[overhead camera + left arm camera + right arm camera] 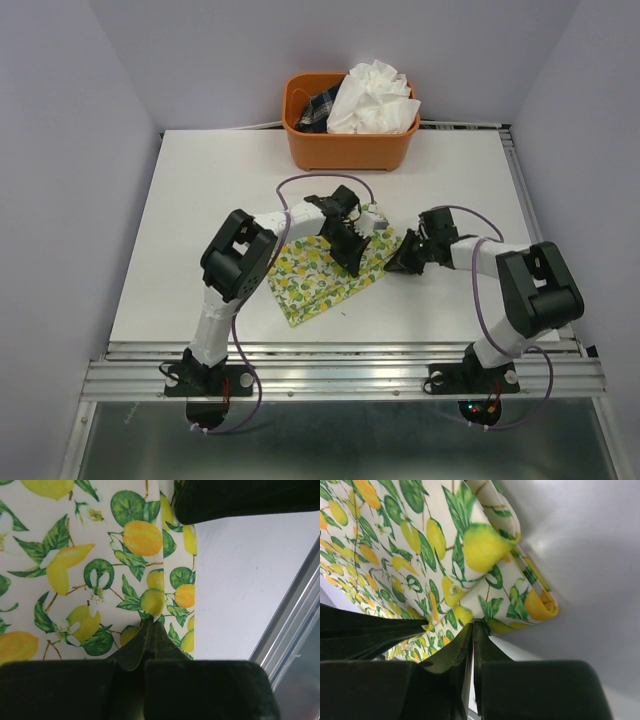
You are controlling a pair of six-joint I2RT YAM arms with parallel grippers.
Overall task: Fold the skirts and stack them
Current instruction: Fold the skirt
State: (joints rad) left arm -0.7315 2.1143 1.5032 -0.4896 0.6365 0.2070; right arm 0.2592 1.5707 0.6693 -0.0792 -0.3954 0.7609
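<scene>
Partly doubled over, the lemon-print skirt (pixel 310 285) is pinched by both hands

Pale lilac walls (pixel 60 150) box in a white counter (pixel 200 200); the skirt, white with yellow lemons and green leaves, lies near the counter's middle, its right edge folded back on itself; behind it an orange basket (pixel 345 152) holds the crinkly white skirt (pixel 375 100) beside a dark cloth (pixel 320 108); the left hand (pixel 147 630) is clamped on the print's edge; the right hand (pixel 472 630) pinches the folded corner.
</scene>
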